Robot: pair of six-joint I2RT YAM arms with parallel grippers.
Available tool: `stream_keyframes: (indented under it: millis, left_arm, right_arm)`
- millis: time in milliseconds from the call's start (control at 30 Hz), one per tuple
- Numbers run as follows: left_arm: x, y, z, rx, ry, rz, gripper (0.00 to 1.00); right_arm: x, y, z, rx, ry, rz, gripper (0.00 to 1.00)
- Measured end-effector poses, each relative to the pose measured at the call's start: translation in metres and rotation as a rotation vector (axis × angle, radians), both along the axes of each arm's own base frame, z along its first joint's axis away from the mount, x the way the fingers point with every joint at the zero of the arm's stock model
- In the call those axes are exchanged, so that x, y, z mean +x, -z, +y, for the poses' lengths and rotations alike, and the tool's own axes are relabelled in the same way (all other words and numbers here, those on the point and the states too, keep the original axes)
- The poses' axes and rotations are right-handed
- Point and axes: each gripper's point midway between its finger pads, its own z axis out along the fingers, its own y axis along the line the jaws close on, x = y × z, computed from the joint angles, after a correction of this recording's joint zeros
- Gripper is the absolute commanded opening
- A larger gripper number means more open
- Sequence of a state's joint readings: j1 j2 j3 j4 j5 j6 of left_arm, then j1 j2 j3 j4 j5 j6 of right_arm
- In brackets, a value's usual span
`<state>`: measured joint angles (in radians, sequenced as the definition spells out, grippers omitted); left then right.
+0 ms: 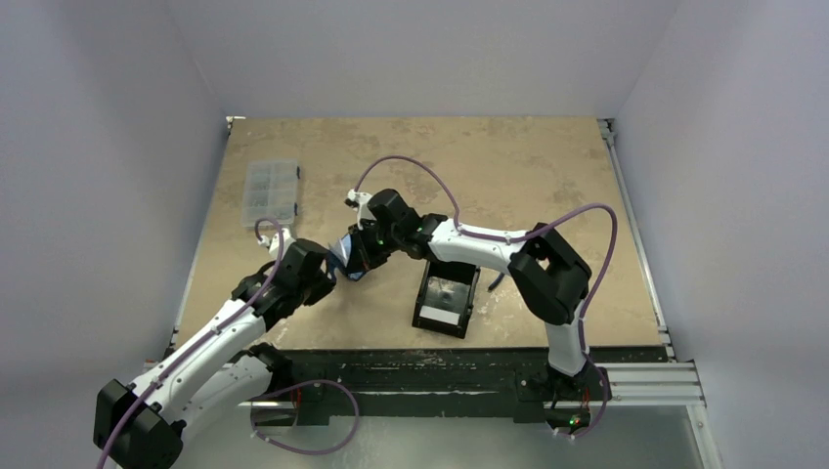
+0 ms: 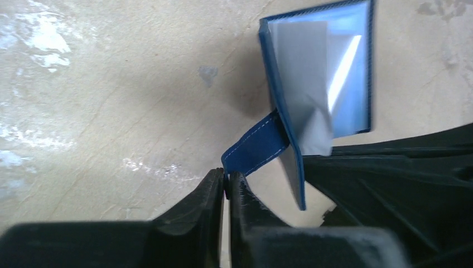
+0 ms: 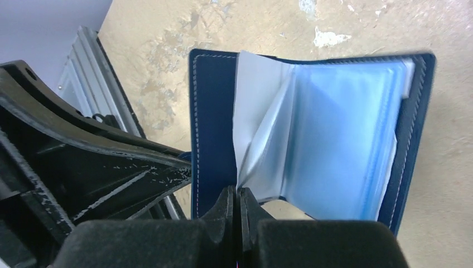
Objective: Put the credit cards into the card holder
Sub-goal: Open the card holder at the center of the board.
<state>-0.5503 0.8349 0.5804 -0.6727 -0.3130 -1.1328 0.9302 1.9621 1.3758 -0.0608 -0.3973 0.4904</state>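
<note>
**Progress:** early stage. The holder (image 3: 334, 139) is open and appears to be held off the desk (image 1: 508, 166) between the two arms, left of centre and near the tray (image 1: 422, 293). The sleeves in view look empty, so no card is judged to be inserted yet.
- Done: the holder is opened and one leaf (image 3: 262, 128) is parted from the stack.
- Left: fetch the cards and slide them into the sleeves.

**Left tool** (image 2: 226, 181): fingers pressed together at the tip of the blue strap (image 2: 256, 146), apparently pinching it.

**Right tool** (image 3: 237, 195): fingers closed on the lower edge of the clear leaf, holding it apart from the other sleeves.

**Views compared:**
- The top view alone shows the tray, with its white label and a pale item inside. The item is too small to identify as cards.
- The top view also shows the clear box (image 1: 271, 191) at the far left. In this view the holder is only a small blue and whitish shape between the fingers.
- Only the left wrist view shows the strap and the grip on it.
- Both wrist views show the sleeves, but only the right one shows the stitched inner cover.
- No view shows a loose card on the desk
</note>
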Motion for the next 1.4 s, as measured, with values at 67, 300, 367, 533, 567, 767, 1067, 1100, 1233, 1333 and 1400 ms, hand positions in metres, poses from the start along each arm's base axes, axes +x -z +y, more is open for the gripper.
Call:
stream_keyframes:
  millis: [67, 300, 367, 533, 567, 767, 1067, 1100, 1233, 1333, 1400]
  left_arm:
    - [-0.003, 0.002, 0.004, 0.016, -0.011, 0.013, 0.43]
    - [-0.014, -0.020, 0.016, 0.033, -0.037, 0.012, 0.67]
    - [-0.013, -0.037, 0.016, 0.019, -0.038, -0.011, 0.67]
    - [-0.015, -0.068, 0.020, 0.000, -0.040, -0.067, 0.69]
    - [-0.016, -0.072, 0.022, 0.004, -0.044, -0.076, 0.70]
    - [-0.003, -0.076, 0.027, 0.104, -0.016, -0.083, 0.77]
    - [0.028, -0.044, 0.020, 0.234, 0.034, 0.012, 0.58]
    - [0.031, -0.043, 0.022, 0.227, 0.018, 0.007, 0.54]
    - [0.031, -0.021, 0.042, 0.201, -0.068, 0.029, 0.39]
    - [0.015, 0.010, 0.061, 0.187, -0.130, 0.093, 0.31]
    - [0.007, 0.026, 0.066, 0.177, -0.144, 0.128, 0.23]
  right_arm:
    - [0.001, -0.005, 0.000, -0.022, -0.017, -0.031, 0.14]
    - [0.000, -0.011, 0.012, -0.023, -0.070, -0.069, 0.32]
    - [-0.003, -0.001, 0.014, -0.033, -0.084, -0.050, 0.32]
    - [-0.008, 0.023, 0.014, -0.061, -0.094, 0.004, 0.37]
    - [-0.009, 0.024, 0.015, -0.059, -0.089, 0.017, 0.37]
    - [-0.013, 0.022, 0.015, -0.009, -0.034, 0.077, 0.36]
    - [-0.027, 0.008, 0.024, 0.141, -0.041, 0.202, 0.34]
    - [-0.026, 0.008, 0.024, 0.154, -0.035, 0.208, 0.35]
    - [-0.027, 0.020, 0.010, 0.160, -0.009, 0.257, 0.40]
    - [-0.023, 0.028, 0.001, 0.149, 0.020, 0.290, 0.44]
    - [-0.019, 0.029, -0.001, 0.160, 0.032, 0.294, 0.45]
